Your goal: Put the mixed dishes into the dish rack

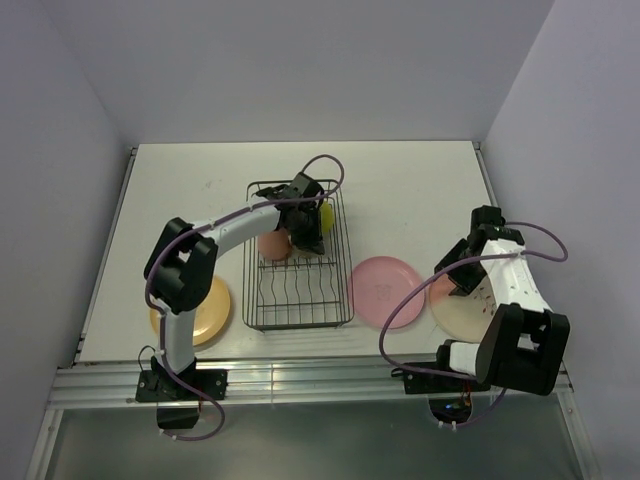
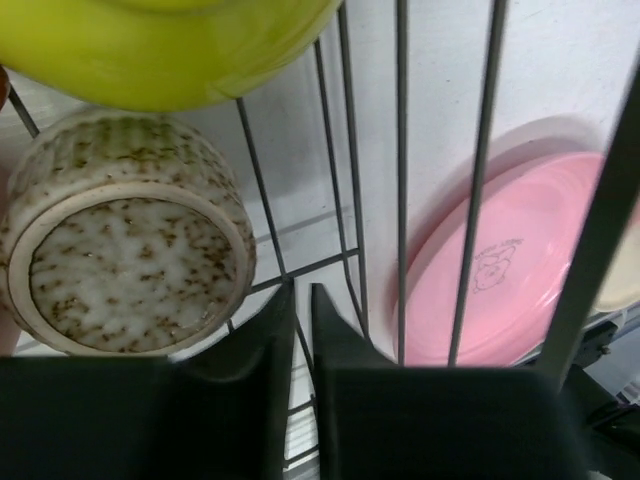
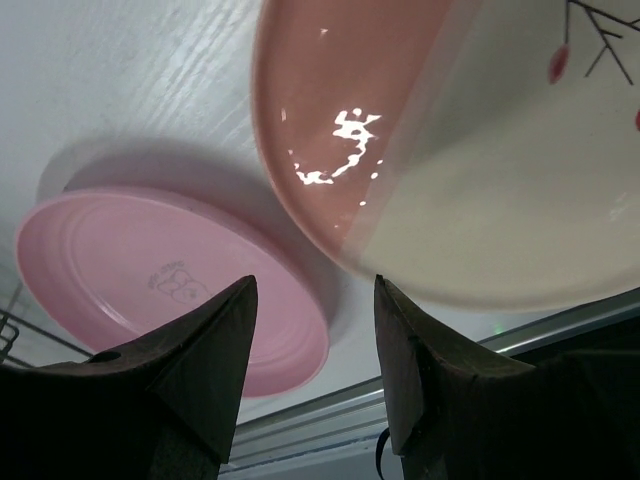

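The black wire dish rack (image 1: pixel 298 300) stands mid-table. My left gripper (image 1: pixel 305 228) reaches into its far end, jaws shut and empty (image 2: pixel 302 295), just right of the small tan speckled bowl (image 2: pixel 120 250), which shows its base. The lime-green bowl (image 2: pixel 170 45) lies beyond it in the rack (image 1: pixel 327 214). The salmon-pink tumbler (image 1: pixel 274 246) lies in the rack. My right gripper (image 1: pixel 462 276) is open (image 3: pixel 315 290) low over the left rim of the pink-and-cream plate (image 3: pixel 480 150), beside the pink plate (image 3: pixel 170 280). The red-orange cup is hidden.
The yellow-orange plate (image 1: pixel 202 310) lies on the table left of the rack, by the left arm's base. The pink plate (image 1: pixel 386 291) and the pink-and-cream plate (image 1: pixel 452 308) lie right of the rack. The table's front rail (image 1: pixel 300 380) runs just in front of them.
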